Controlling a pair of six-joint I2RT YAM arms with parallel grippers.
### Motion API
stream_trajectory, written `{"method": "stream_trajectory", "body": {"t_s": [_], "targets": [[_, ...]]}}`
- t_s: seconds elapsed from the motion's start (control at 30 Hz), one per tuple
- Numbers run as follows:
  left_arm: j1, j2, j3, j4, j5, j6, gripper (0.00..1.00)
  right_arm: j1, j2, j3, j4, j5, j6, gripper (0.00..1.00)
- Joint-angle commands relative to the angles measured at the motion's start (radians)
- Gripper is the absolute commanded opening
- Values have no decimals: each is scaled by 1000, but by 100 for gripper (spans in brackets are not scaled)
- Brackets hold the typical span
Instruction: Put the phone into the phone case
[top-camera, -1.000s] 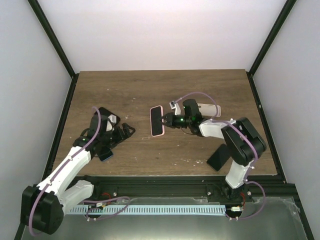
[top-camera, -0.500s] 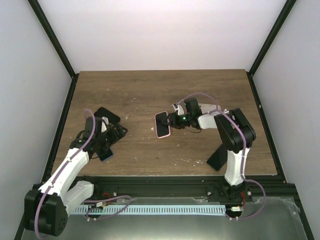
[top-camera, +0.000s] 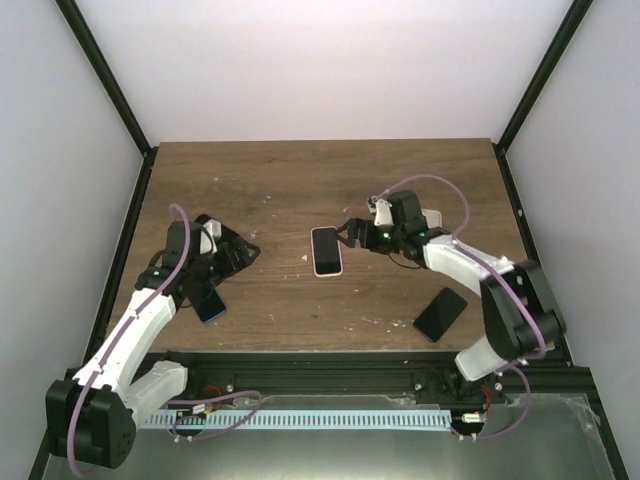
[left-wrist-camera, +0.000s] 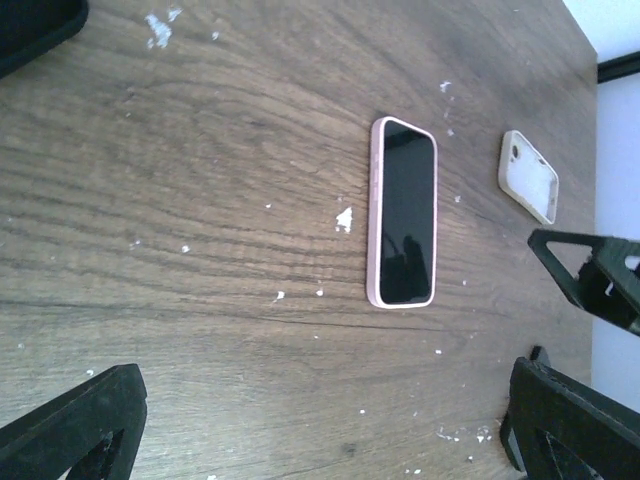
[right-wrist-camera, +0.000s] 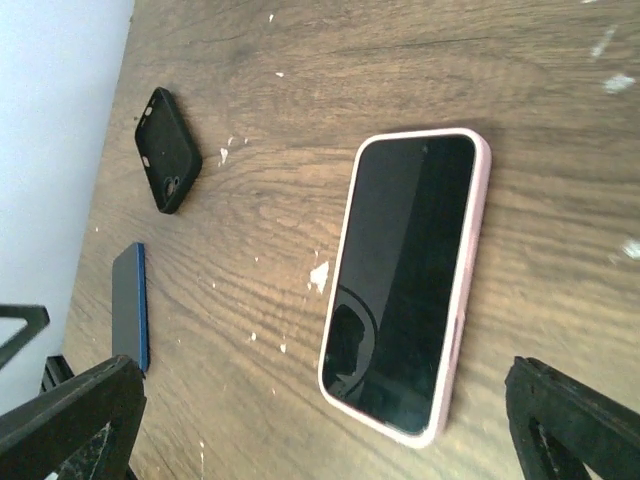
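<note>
At centre of wooden bench (top-camera: 300, 180), just beside spread right gripper (top-camera: 350, 232) and well apart from spread left gripper (top-camera: 245, 253): black-glass phone in pink case (top-camera: 326, 250), long axis near-to-far edge.

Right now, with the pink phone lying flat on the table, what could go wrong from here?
The right gripper, fingers open, sits close beside the pink-cased phone; a careless sweep could shove it. The white case lies right by that arm and might get knocked. The phone lies flat, so a pinch could slip.
</note>
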Motion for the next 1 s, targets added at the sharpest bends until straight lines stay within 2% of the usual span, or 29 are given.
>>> {"method": "stream_trajectory", "body": {"t_s": [0.0,0.1,0.2,0.33,0.47,0.6,0.97], "targets": [[4,4,66,-36,38,78,100,-7,-164,-72,-138,135,-6,100],[5,-4,96,-65,40,121,100,-8,-265,-77,-256,260,47,100],[6,-11,117,-83,79,171,99,-8,-338,-66,-378,309,100,100],[5,-12,129,-102,90,209,98,-9,-504,-132,-426,369,215,100],[4,-8,117,-118,46,249,98,-11,-628,-164,-598,601,414,100],[6,3,99,-115,39,264,98,-11,-631,-160,-769,688,530,100],[4,18,87,-86,98,265,98,-83,-597,-280,-863,795,707,100]]}}
